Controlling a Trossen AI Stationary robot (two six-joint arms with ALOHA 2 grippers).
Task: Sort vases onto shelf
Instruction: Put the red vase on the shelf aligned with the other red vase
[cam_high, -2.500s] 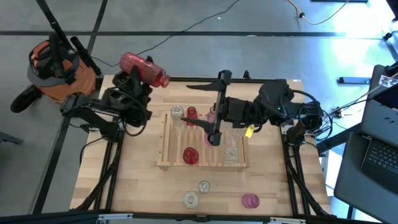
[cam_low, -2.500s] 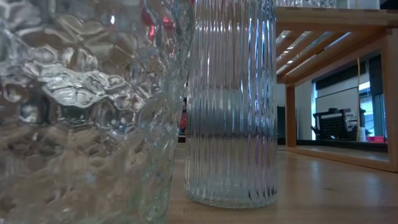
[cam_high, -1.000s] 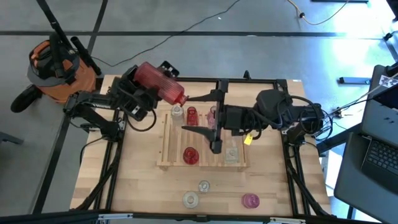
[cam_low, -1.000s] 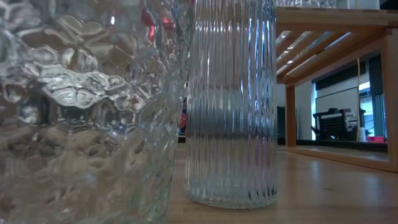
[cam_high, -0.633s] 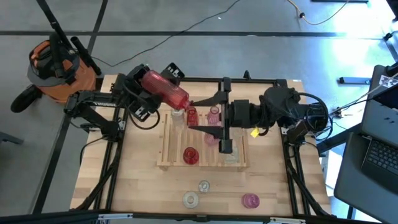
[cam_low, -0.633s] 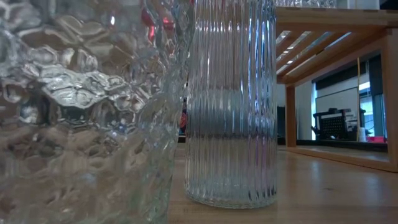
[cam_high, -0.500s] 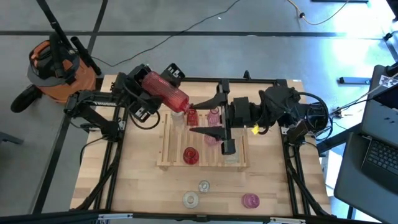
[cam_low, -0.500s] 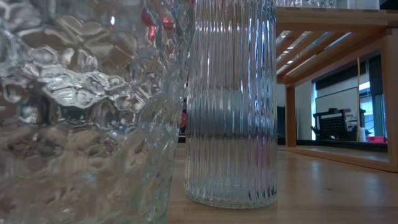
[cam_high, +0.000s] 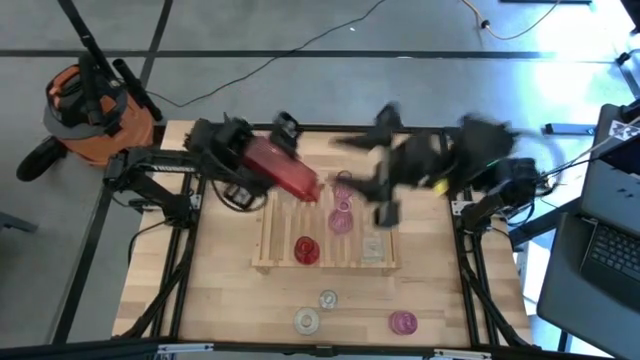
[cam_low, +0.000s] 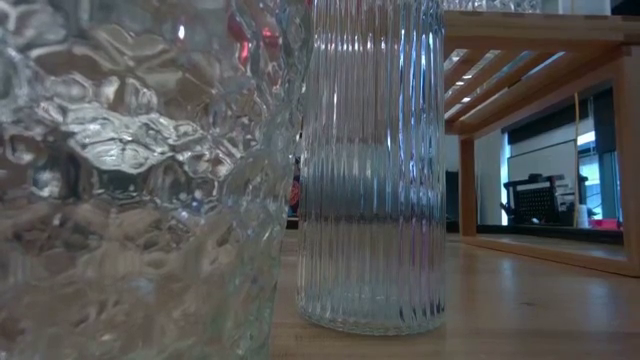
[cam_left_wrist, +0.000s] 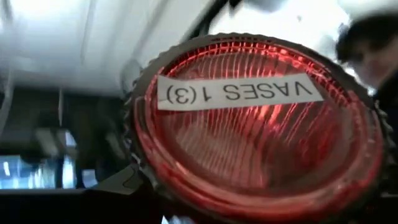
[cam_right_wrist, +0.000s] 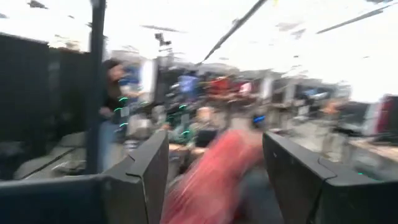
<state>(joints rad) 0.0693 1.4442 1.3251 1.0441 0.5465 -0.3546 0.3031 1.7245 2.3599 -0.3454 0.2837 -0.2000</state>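
Note:
My left gripper (cam_high: 262, 158) is shut on a large red ribbed vase (cam_high: 288, 172), held tilted above the shelf's far-left corner. Its round base with a white label (cam_left_wrist: 249, 124) fills the left wrist view. The slatted wooden shelf (cam_high: 275, 262) carries a red vase (cam_high: 307, 250), two pink vases (cam_high: 342, 218) and a clear one (cam_high: 372, 246). My right gripper (cam_high: 380, 165) is open and blurred, above the shelf's far-right part. In the right wrist view its spread fingers (cam_right_wrist: 214, 180) frame the blurred red vase (cam_right_wrist: 217, 168) farther off. My left gripper holds the red vase near its base end (cam_high: 260, 155), one finger on each side of the body. The vase is lifted clear and lies tilted, its neck (cam_high: 312, 190) pointing toward the table's right and near side. The vase's base hides the contact in the wrist view.
Two clear vases (cam_high: 327, 298) (cam_high: 306, 320) and a pink one (cam_high: 402, 322) stand on the table near its near edge. The low view is filled by a textured clear vase (cam_low: 120, 180) and a ribbed clear one (cam_low: 370, 170). An orange vacuum (cam_high: 90, 110) stands beyond the table's left corner.
My left gripper has carried the red vase toward the table's right, from the far-left corner to over the shelf's far-left part, its neck leading. My right gripper has swung from over the shelf's middle toward the far-right, still open, fast enough to blur.

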